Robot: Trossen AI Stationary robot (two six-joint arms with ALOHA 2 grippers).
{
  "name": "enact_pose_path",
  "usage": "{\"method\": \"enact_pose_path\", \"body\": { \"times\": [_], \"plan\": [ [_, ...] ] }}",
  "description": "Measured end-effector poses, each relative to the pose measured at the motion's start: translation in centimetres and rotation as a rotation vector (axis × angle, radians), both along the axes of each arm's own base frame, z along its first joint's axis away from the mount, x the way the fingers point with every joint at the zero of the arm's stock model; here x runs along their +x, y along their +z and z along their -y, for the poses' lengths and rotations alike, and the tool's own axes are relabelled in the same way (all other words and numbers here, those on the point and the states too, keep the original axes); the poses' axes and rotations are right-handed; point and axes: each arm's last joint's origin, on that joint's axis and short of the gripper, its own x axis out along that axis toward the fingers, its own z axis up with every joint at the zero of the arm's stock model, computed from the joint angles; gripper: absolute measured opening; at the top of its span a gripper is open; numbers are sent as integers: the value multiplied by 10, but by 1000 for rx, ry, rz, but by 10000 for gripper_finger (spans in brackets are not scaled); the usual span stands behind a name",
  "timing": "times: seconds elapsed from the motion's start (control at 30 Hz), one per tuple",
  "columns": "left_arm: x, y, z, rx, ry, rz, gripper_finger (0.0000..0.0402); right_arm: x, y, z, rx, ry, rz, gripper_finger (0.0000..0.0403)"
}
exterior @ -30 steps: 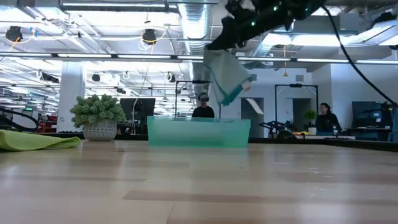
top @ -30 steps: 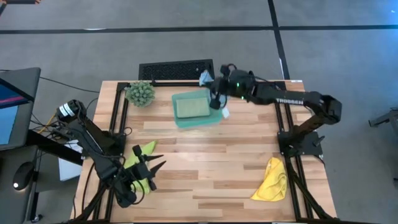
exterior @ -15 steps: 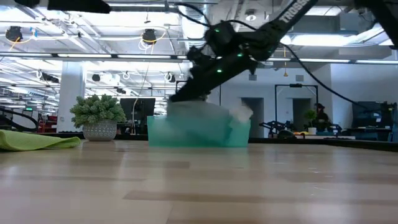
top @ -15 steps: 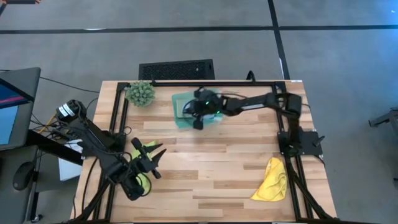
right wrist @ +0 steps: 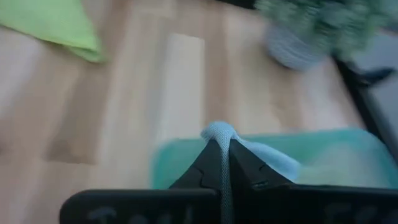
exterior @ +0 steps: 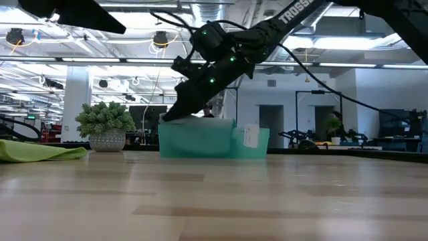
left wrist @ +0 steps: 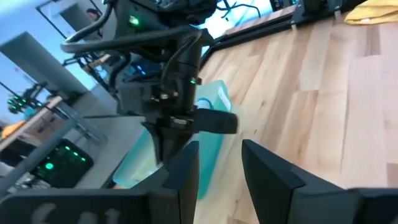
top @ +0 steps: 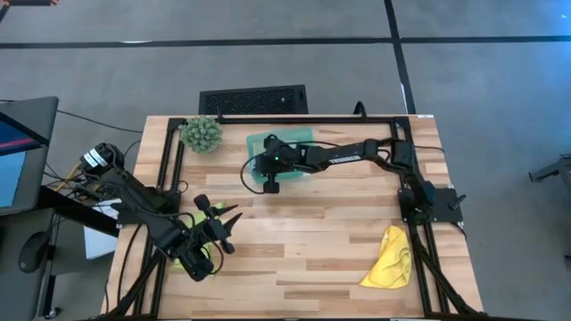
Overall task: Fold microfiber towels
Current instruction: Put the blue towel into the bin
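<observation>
The right claw (right wrist: pixel 219 163) is pinched shut on a fold of the light blue towel (right wrist: pixel 249 149), low over the teal tray (top: pixel 257 169). Soft and limp, it looks best taken by a corner. The left claw (top: pixel 219 229) waits half open near the desk's (top: pixel 312 241) left front

**Open centre, crowded edges**

You have bare table (top: pixel 312 241) across the centre and lower middle of the high view. The right arm (top: pixel 348 153) and tray (top: pixel 254 174) block the upper middle, the plant (top: pixel 202 134) upper left, the left gripper (top: pixel 223 227) lower left, the yellow towel (top: pixel 388 259) lower right.
</observation>
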Motion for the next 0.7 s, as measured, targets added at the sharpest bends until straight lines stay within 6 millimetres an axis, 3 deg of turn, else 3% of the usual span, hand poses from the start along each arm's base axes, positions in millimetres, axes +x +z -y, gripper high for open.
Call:
{"method": "enact_pose_path", "body": {
  "times": [0.27,0.43,0.53,0.7],
  "plan": [
    [1,-3,2,-79,-11,-9,114,-27,60,17,-307,-233,-58,21],
    [4,-13,6,-71,-11,-37,114,-42,88,34,-454,-322,-69,16],
    [6,-19,8,-57,-12,-56,114,-37,73,38,-362,-221,-69,17],
    [7,-21,8,-55,-13,-63,114,-16,12,22,-207,-86,-125,20]
  ]
}}
